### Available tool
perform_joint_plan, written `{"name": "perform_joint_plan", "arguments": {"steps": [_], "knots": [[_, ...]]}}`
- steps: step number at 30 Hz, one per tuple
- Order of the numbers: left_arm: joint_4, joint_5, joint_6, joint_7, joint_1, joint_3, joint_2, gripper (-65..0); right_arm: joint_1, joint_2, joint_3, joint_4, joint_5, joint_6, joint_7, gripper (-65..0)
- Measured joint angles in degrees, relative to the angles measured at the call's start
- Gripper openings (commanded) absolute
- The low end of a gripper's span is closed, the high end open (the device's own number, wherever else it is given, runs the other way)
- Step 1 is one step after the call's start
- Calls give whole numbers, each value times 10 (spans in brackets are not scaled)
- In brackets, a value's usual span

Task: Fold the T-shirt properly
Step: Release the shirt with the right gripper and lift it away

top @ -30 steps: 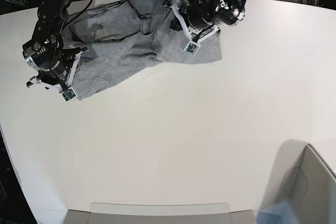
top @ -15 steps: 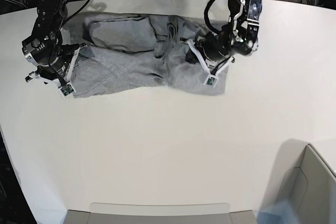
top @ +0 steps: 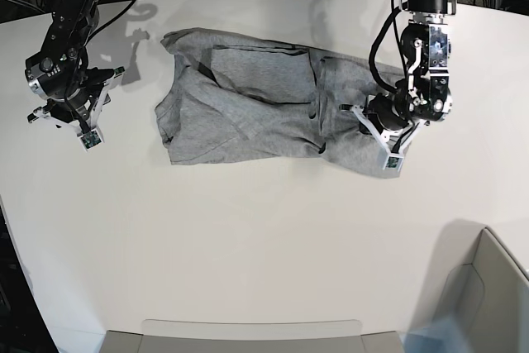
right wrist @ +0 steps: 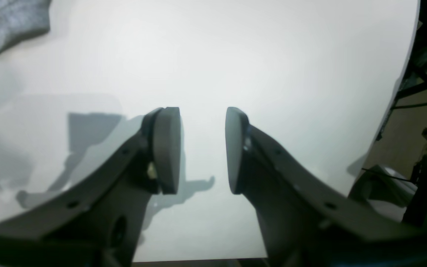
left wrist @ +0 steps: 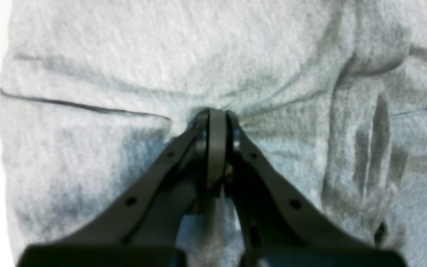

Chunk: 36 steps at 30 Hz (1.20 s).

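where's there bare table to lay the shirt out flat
Widest bare patch: the white table in front of the T-shirt, running to the grey bins at the near edge. Another strip lies between the shirt and the open right gripper. It is crowded where the left gripper pinches the cloth.

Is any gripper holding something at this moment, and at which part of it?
The left gripper is shut on the heather-grey cotton T-shirt, pinching a fold near its edge at the base view's right. The right gripper is open over the white table, holding nothing.
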State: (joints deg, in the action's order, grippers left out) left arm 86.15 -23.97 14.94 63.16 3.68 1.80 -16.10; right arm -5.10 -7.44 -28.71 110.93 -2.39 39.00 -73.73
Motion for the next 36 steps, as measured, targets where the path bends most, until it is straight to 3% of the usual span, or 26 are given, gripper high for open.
{"name": "perform_joint_plan", "arguments": {"steps": [6, 11, 16, 19, 26, 30, 36], "knots": [[64, 5, -2, 16, -10, 0, 1, -650, 2, 1, 0, 0, 12, 0, 0, -441], [132, 0, -1, 37, -23, -11, 3, -650, 2, 2, -3, -28, 132, 0, 0, -441], [133, 4, -2, 40, -39, -14, 2, -650, -8, 3, -92, -93, 259, 0, -3, -441], [133, 4, -2, 39, -55, -14, 4, -650, -23, -3, -132, -150, 375, 0, -6, -441], [132, 4, -2, 39, -55, -11, 4, -650, -60, -20, -138, -284, 536, 0, -4, -441], [132, 4, -2, 39, -56, -11, 4, -650, -52, -17, -128, -312, 557, 0, 6, -441], [132, 4, -2, 39, -59, -10, 4, -650, -38, -10, -56, -311, 547, 0, 28, -441]]}}
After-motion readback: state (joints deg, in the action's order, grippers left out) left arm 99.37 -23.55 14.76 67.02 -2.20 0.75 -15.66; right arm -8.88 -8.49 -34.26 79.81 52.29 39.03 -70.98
